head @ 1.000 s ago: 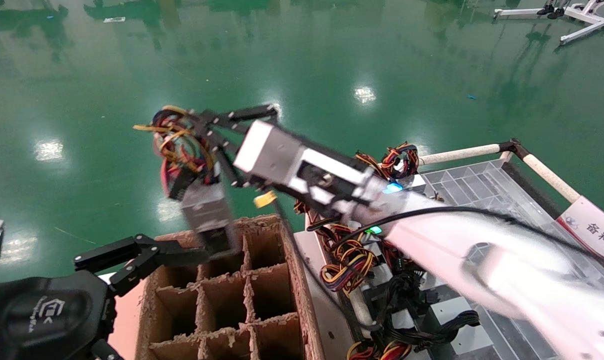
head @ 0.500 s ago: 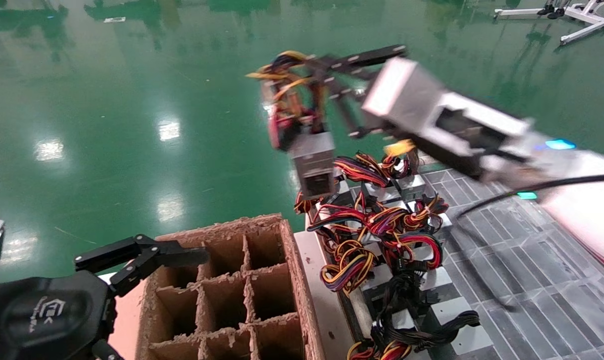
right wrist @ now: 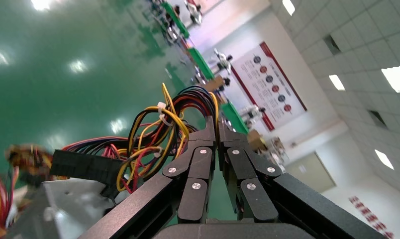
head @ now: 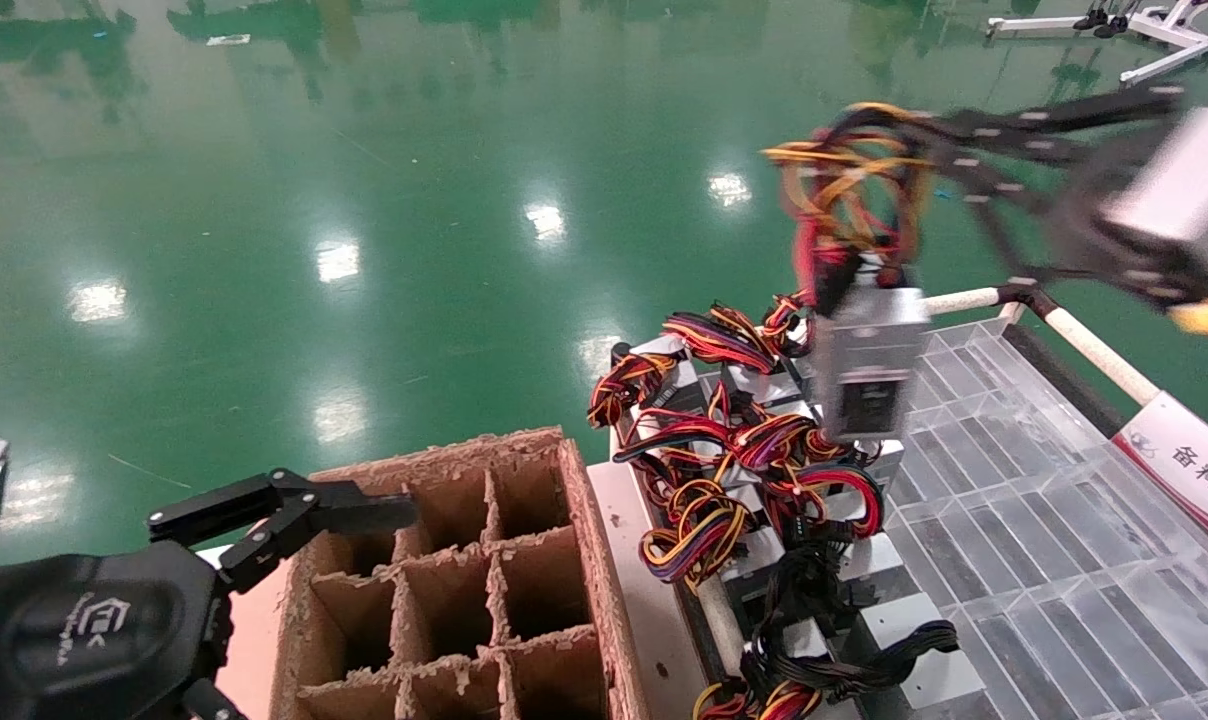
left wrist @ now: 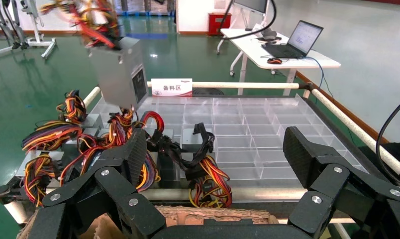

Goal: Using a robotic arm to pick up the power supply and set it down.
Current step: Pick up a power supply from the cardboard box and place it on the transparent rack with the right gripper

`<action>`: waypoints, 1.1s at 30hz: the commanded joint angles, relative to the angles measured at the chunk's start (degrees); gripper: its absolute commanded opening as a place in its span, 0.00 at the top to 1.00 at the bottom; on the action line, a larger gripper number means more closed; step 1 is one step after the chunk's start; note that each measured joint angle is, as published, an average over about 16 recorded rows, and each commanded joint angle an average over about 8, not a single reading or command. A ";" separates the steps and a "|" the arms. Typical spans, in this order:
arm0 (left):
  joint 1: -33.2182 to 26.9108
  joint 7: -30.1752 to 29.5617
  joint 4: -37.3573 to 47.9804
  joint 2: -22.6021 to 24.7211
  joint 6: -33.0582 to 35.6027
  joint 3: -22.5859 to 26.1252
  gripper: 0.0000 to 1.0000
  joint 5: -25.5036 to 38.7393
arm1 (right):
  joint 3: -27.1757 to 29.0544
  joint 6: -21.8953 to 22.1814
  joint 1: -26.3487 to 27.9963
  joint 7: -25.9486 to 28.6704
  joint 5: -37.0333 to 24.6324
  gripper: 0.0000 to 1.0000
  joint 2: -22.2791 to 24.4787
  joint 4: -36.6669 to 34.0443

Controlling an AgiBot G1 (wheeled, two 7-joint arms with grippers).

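Nearest to us, our left gripper (head: 384, 512) hangs at the near left beside the cardboard divider box (head: 454, 590), its fingers (left wrist: 131, 154) spread wide and holding nothing; one fingertip reaches over the box's far left corner. The box's cells stand open.

Just past the box, on the clear plastic tray (head: 1044, 560), we see a heap of grey power units (head: 754, 470) with red, yellow, orange and black wire loops tangled together, and nearer to us some with all-black cable bundles (head: 824, 600). A white sign (head: 1189, 465) with printed characters sits on the tray's right rail.

Farther off, our right gripper (head: 909, 120) is raised above the far end of the tray, its fingers (right wrist: 203, 149) clenched on the wire bundle (head: 849, 190) of the power supply (head: 864, 360). The box dangles below the wires, in the air over the heap, tilted a little. Behind everything lies the glossy green floor (head: 364, 200).
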 commanded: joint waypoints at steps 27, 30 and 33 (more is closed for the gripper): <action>0.00 0.00 0.00 0.00 0.00 0.01 0.00 -0.01 | -3.37 2.44 -9.21 -3.43 10.70 1.00 11.60 -0.48; 0.00 0.01 0.00 0.00 0.00 0.01 0.00 -0.01 | -3.45 3.00 -10.27 -5.03 12.62 1.00 11.40 -0.58; 0.00 0.01 0.00 0.00 0.00 0.01 0.00 -0.01 | -3.47 3.71 -11.13 -6.52 14.13 1.00 10.91 -0.68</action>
